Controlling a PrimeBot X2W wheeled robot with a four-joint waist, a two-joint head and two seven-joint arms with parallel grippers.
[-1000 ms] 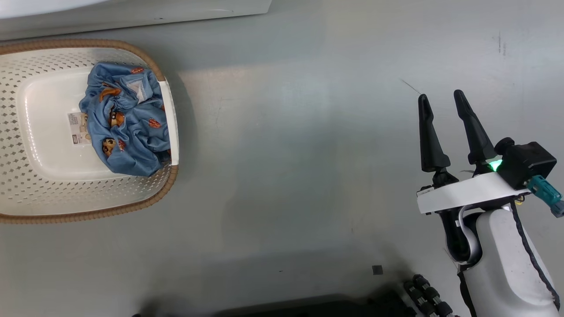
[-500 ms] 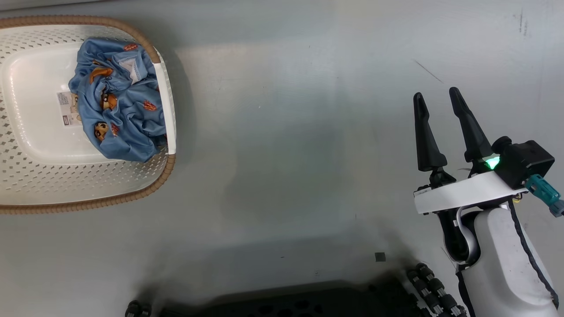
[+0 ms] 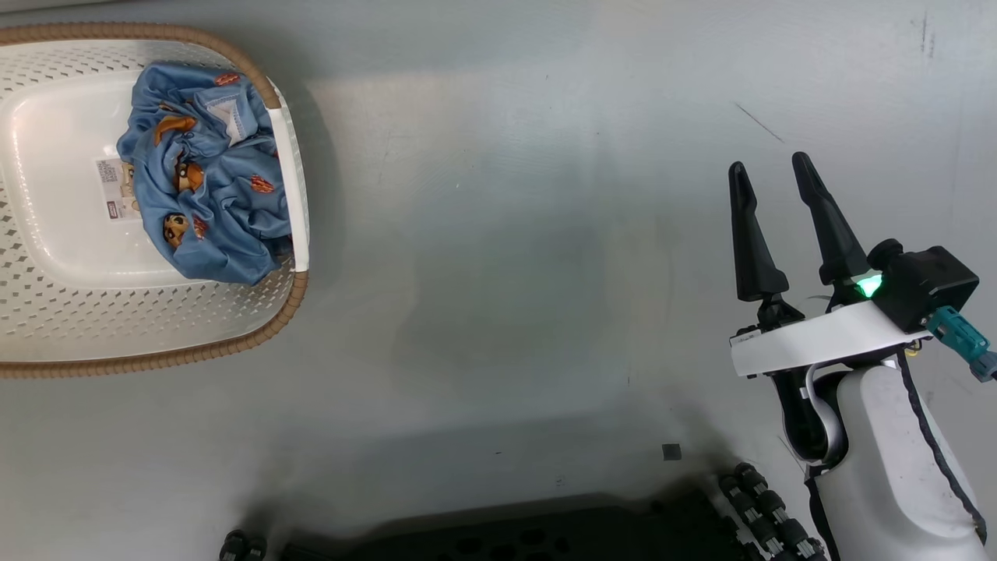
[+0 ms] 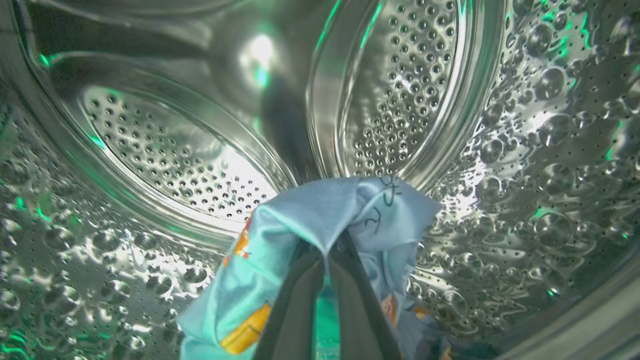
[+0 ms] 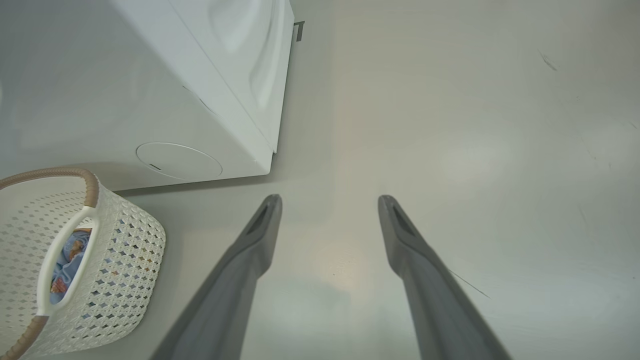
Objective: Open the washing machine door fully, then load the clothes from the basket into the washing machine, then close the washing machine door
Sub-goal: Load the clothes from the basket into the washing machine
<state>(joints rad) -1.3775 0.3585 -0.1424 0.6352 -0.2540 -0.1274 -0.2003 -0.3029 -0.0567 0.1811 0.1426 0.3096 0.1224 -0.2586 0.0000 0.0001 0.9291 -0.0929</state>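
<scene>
My left gripper [image 4: 327,250] is deep inside the washing machine's perforated steel drum [image 4: 165,155], shut on a light blue garment [image 4: 320,210] with orange prints that drapes over its fingers. More clothes [image 3: 206,175] lie bunched at the right end of the cream basket [image 3: 156,315] on the floor, at the head view's upper left. My right gripper [image 3: 767,167] hangs open and empty over bare floor, far right of the basket. The right wrist view has the same gripper [image 5: 330,200], the washing machine's white body [image 5: 200,100] and the basket [image 5: 120,250]. The washing machine door is out of view.
Grey floor [image 3: 498,257] stretches between the basket and my right arm. My dark wheeled base [image 3: 545,541] lines the head view's bottom edge. A small dark square [image 3: 671,451] lies on the floor near it.
The head camera has shifted: the basket sits higher and further left in the picture, and the washer's white edge has left the top. The right gripper stays open and still.
</scene>
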